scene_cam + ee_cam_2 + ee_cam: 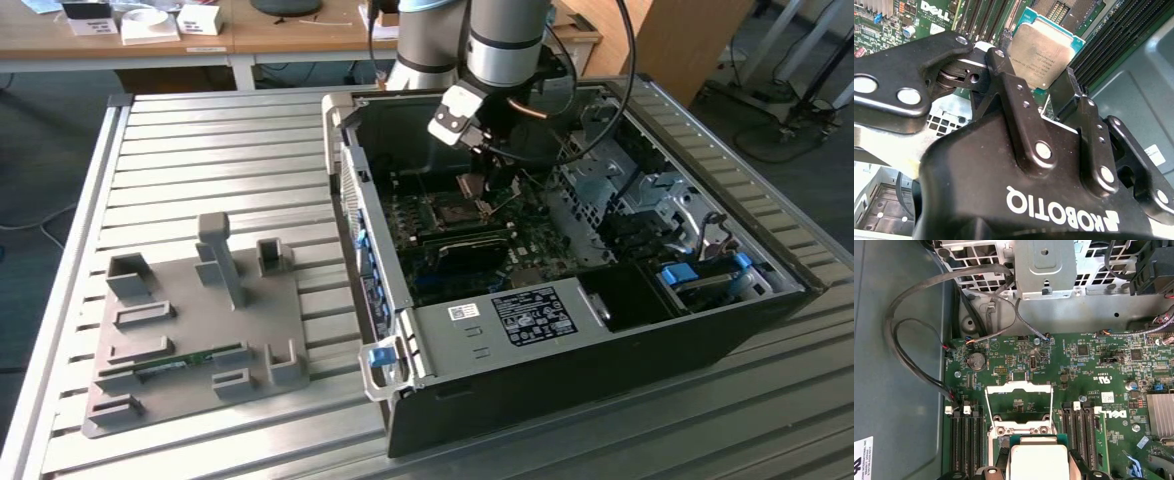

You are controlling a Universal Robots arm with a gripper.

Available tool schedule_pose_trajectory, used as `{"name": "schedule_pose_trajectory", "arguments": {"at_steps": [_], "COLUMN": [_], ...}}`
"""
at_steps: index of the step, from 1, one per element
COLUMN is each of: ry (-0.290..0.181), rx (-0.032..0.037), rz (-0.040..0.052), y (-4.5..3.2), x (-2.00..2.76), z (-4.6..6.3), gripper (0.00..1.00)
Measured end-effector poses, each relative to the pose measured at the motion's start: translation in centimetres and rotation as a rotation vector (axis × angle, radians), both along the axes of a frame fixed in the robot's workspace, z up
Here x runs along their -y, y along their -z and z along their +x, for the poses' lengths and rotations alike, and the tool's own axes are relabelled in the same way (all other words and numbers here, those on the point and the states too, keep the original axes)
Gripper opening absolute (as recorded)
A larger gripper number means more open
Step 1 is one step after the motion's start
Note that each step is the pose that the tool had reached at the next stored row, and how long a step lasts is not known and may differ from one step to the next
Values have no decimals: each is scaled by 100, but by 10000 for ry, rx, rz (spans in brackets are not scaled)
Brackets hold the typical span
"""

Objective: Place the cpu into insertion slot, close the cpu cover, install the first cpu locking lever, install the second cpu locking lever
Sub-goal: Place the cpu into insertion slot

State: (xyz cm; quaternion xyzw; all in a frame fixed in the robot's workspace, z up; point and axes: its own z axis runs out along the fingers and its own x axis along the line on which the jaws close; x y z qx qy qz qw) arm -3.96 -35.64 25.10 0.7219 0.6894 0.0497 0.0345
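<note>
My gripper (483, 186) reaches down into the open computer case (747, 320), over the motherboard. It is shut on the cpu (1043, 52), a flat square chip with a pale silvery top and green rim, pinched at two opposite edges between the black fingers (1004, 75). In the first wrist view the cpu (1039, 460) hovers just in front of the insertion slot (1019, 431). The cpu cover (1019, 388), a thin silvery frame, stands hinged open behind the slot. In the second wrist view the slot's pin field (1061, 10) lies beyond the chip.
Black memory slots (965, 440) flank the socket on both sides. Loose cables (914, 340) loop along the case wall. A white-labelled grey box (534, 312) sits in the case's near part. A grey fixture plate (200, 330) lies on the slatted table at the exterior view's left.
</note>
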Motion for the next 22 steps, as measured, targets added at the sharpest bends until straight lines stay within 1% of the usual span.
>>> {"name": "schedule_pose_trajectory", "arguments": {"at_steps": [7, 14, 22], "ry": [0, 6, 6], "rx": [2, 0, 0], "rz": [2, 1, 0], "y": [12, 64, 66], "x": [0, 0, 0], "z": [0, 0, 0], "gripper": [54, 54, 54]}}
